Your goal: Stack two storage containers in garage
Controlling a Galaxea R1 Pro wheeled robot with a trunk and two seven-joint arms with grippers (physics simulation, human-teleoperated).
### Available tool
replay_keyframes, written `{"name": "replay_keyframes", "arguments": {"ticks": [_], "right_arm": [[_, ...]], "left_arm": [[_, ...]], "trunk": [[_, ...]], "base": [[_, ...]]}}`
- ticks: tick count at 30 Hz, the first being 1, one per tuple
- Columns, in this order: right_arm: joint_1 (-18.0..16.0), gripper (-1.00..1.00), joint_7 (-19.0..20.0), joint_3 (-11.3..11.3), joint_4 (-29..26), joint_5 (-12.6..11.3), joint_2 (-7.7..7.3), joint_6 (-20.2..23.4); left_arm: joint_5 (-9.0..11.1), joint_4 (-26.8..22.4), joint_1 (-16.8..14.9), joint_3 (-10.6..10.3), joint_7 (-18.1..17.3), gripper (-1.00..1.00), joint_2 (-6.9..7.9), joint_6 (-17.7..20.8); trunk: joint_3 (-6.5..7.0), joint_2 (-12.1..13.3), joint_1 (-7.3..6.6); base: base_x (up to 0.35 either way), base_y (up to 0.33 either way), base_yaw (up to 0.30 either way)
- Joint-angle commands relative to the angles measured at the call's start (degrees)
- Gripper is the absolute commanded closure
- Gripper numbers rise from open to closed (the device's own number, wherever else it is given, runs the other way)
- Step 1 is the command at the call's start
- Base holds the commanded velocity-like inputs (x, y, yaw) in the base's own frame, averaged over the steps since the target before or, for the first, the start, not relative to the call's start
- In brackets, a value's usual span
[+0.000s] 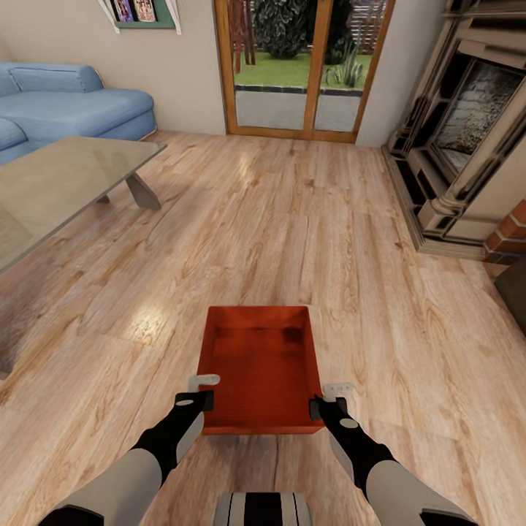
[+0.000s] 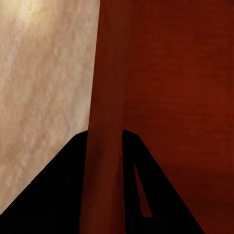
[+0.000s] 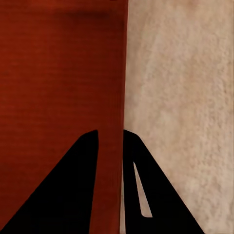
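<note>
One orange-red open-top storage container (image 1: 259,358) is held low in front of my trunk, over the living room's light wood plank floor (image 1: 292,219). My left gripper (image 1: 203,391) is shut on the container's left wall, near the front corner. My right gripper (image 1: 326,398) is shut on the right wall. In the left wrist view the black fingers (image 2: 58,195) straddle the red wall (image 2: 105,97). The right wrist view shows the same: fingers (image 3: 73,195) on either side of the wall (image 3: 119,73). The second container is out of view.
A glass table (image 1: 66,183) stands at the left with a blue sofa (image 1: 73,102) behind it. Glazed wooden doors (image 1: 303,66) are straight ahead. The fireplace (image 1: 467,131) and its red brick (image 1: 511,234) fill the right side. Open plank floor lies between them.
</note>
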Motion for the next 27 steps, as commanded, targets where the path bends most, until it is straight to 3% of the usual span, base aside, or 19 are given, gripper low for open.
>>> {"name": "replay_keyframes", "arguments": {"ticks": [1, 10, 27], "right_arm": [[-0.1, 1.00, -0.4, -0.7, 0.1, 0.6, 0.00, -0.2], [-0.1, 1.00, -0.4, -0.8, 0.1, 0.5, -0.08, -0.2], [0.0, 1.00, -1.0, -1.1, -0.5, 0.4, 0.40, -2.1]], "left_arm": [[-0.7, -0.3, 0.0, -0.2, 0.8, 1.00, 0.12, 0.5], [-0.8, -0.7, 0.0, -0.3, 0.8, 1.00, 0.05, 0.5], [-0.8, -0.7, 0.0, -0.1, 0.8, 1.00, 0.04, 0.5]], "trunk": [[-0.04, 0.0, -0.01], [-0.04, 0.0, -0.01], [3.02, 6.8, -3.74]], "base": [[0.000, 0.000, 0.000], [0.000, 0.000, 0.000], [0.000, 0.000, 0.000]]}}
